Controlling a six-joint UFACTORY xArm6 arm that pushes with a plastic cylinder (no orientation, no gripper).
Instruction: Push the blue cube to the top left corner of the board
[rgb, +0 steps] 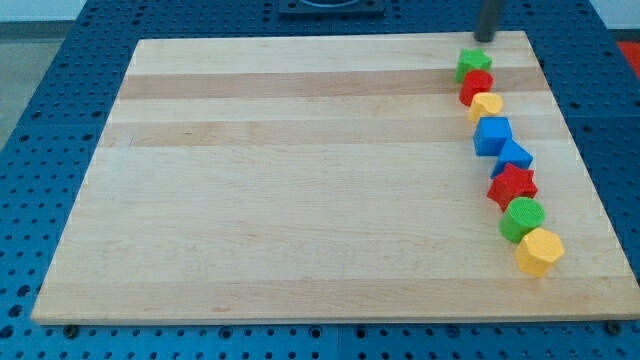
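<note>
nearest the view's bottom sits the yellow hexagonal block (539, 250), last in a crooked chain of eight blocks running down the right side of the wooden board (300, 180). just above it and touching is the green cylinder (522, 218), then the red star (512, 185), its points spread toward the neighbours on both sides. next up comes a blue wedge-like block (514, 156), partly tucked behind the star, so its exact shape is hard to tell.

the blue cube (492, 135) sits fourth from the top of the chain, in the right part of the board and a little above mid-height, far from the top left corner. it looks about equal on all sides, so no long axis shows; its faces are turned slightly off square to the board's edges, with one lit top face and a darker front face toward the view's bottom. it touches the small yellow block (487, 104) above and the blue wedge below.

higher still are the red block (476, 86) and the green star-like block (473, 64), closest to the top edge.

my tip (486, 40) stands at the board's top edge, just above the green star-like block and apart from it, well clear of the blue cube. it is a bare rod holding nothing, touching no block.

around the board lies a blue perforated table (40, 120).
</note>
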